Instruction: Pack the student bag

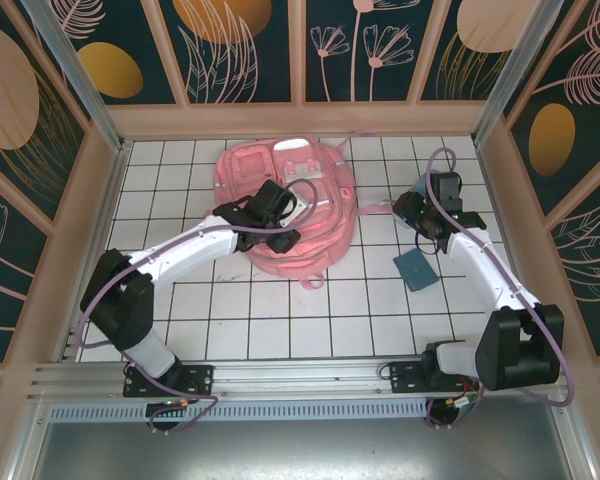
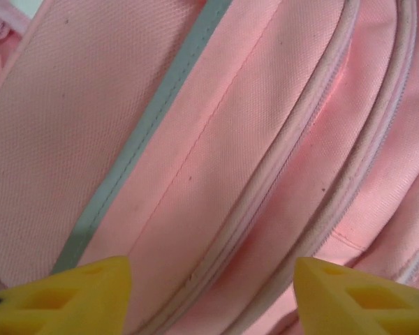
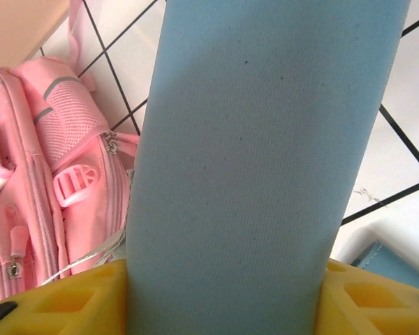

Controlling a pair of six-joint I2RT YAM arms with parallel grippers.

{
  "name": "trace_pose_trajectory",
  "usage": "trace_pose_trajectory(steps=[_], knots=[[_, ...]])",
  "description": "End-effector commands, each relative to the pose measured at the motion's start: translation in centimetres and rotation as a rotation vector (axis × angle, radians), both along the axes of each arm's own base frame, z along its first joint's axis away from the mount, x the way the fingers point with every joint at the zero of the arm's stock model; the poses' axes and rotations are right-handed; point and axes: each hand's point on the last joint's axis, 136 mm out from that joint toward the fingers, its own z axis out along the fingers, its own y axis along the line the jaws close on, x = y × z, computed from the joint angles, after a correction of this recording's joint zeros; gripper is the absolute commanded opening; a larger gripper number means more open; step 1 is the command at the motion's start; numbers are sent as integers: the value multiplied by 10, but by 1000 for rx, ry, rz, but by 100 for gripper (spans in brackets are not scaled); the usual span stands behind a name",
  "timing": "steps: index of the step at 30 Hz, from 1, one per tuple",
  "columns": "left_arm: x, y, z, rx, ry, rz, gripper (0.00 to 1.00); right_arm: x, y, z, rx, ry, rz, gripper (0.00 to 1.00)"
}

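"The student bag [image 1: 280, 190] lies flat at the far middle of the table [image 1: 230, 320], left gripper [image 2: 213, 293] spread over its zip [image 2: 265, 188]."
"Right gripper [image 3: 223, 300] pinches a pale blue pouch [image 3: 265, 139]; I'd part that zip wide before feeding it in."

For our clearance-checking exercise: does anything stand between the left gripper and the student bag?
Nothing visible does. The left gripper is close above the student bag, jaws apart, with pink fabric and zip lines directly ahead of its yellow fingertips.

Tiled table [image 1: 230, 322]: student bag [image 1: 246, 172], flat blue item [image 1: 416, 269]
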Motion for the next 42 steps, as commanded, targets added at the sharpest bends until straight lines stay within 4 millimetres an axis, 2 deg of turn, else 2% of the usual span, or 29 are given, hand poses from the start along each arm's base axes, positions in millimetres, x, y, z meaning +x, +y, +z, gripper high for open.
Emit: trace_pose_trajectory(steps=[1,3,9,13,16,19,22,24,26,30,33,36,42], knots=[[6,-4,-14,88,30,-88,57,-5,9,4,22,-14,31,56],[7,-7,-21,100,62,-116,55,-6,14,5,26,-18,39,56],[29,-10,-33,142,69,-117,41,-5,24,8,33,-27,61,56],[43,-10,-27,173,29,-104,27,-5,27,11,32,-30,66,56],[51,-12,-12,169,-18,-103,15,-7,28,15,26,-36,72,56],[57,-15,14,136,-83,-102,9,-9,32,20,11,-46,94,56],[61,-15,47,88,-170,-84,1,-15,42,26,-10,-61,155,56],[65,-12,74,48,-248,-48,0,-22,54,31,-18,-74,223,56],[69,-6,105,-3,-337,7,0,-30,69,34,-19,-87,299,56],[73,9,167,-133,-519,129,0,-51,112,39,14,-115,493,56],[70,8,195,-225,-569,146,0,-64,147,41,40,-126,624,55],[70,8,209,-274,-598,169,0,-73,184,41,54,-128,733,55],[67,5,210,-309,-590,157,0,-75,259,43,117,-134,888,55]])
